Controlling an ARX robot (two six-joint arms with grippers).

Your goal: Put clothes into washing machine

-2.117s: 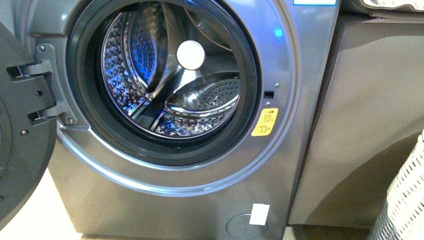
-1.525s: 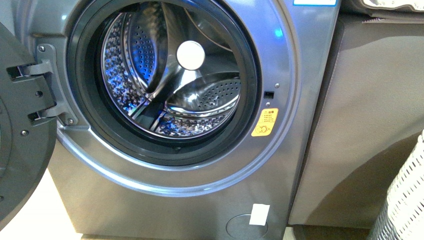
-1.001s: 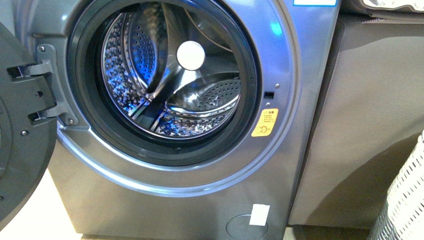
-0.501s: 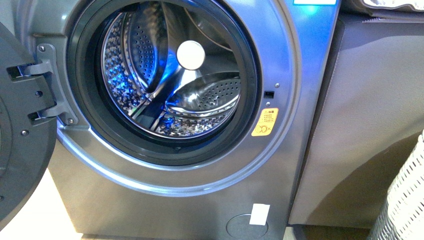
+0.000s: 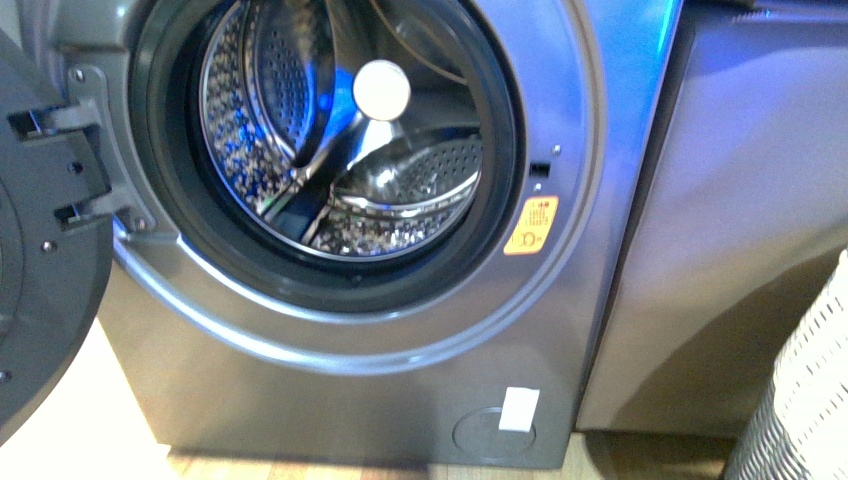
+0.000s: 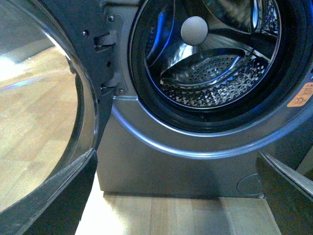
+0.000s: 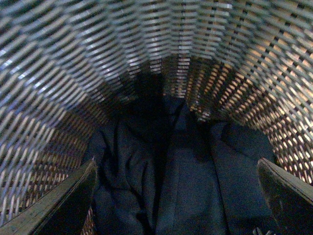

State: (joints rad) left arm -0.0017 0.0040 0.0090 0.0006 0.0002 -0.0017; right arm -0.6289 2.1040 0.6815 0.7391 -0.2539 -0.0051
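Currently, the washing machine (image 5: 330, 390) fills most of the front view, with its door (image 5: 40, 250) swung fully open on the hinge at the left of the porthole. The black rubber seal (image 5: 165, 180) rings the perforated steel drum (image 5: 340, 150). A yellow-orange warning sticker (image 5: 530, 225) sits on the front panel just right of the porthole, and a small white tag (image 5: 518, 408) is fixed low on the machine's front, near its right edge. A plain grey-brown cabinet (image 5: 740, 200) stands directly against the machine's right side, and a white woven basket (image 5: 800, 400) stands further right of the machine, in front of that cabinet. Neither arm appears in the front view. In the left wrist view, the left gripper (image 6: 175, 152) faces the machine's lower front, below the porthole and above the wooden floor (image 6: 171, 215); its fingers are spread wide apart with nothing between them. In the right wrist view, the right gripper (image 7: 175, 162) is inside the basket and points down at the clothes (image 7: 195, 196), which lie crumpled at the basket's bottom, outside the machine. Its fingers are likewise spread wide, with the navy fabric visible between them. Whether the fingertips touch the fabric cannot be determined.
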